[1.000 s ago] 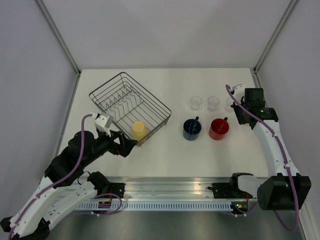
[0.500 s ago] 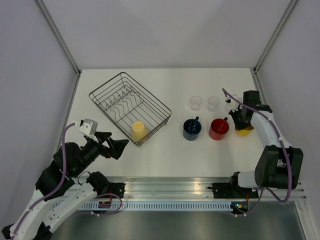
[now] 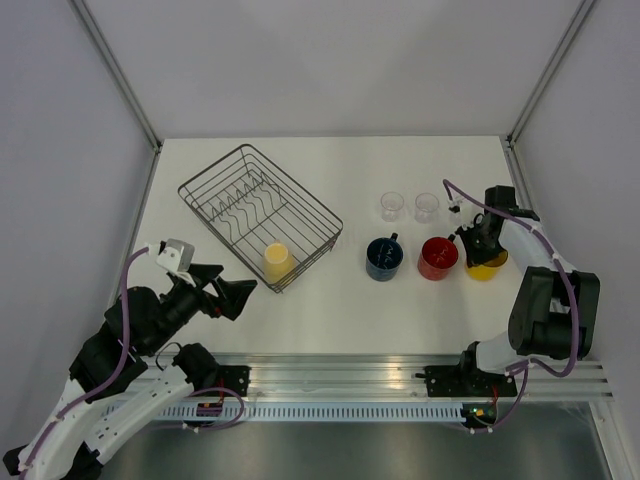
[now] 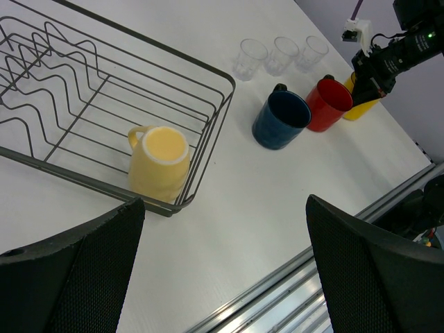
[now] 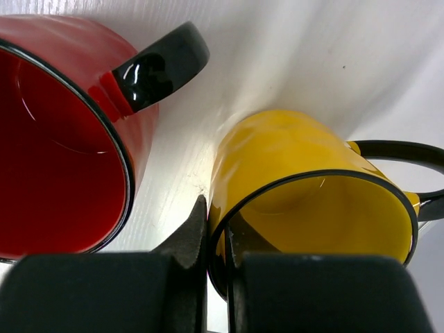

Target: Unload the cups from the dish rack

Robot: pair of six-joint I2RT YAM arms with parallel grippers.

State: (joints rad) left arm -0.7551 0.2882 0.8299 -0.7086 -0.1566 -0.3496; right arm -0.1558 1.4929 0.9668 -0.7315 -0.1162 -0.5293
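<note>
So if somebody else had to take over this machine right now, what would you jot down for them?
Left gripper: open, empty, hovering just short of the dish rack's near corner.
Right gripper: shut on the rim of the orange-yellow mug, right beside the red mug.
Done: red mug, dark blue mug and three glass tumblers stand on the table, outside the rack.
Left: release the orange-yellow mug, then lift out the pale cream mug, the last one in the rack.

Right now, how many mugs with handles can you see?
4. The pale yellow mug sits in the dish rack. The blue mug, red mug and orange-yellow mug stand in a row right of it, the last pinched by the right gripper. None looks hidden.
</note>
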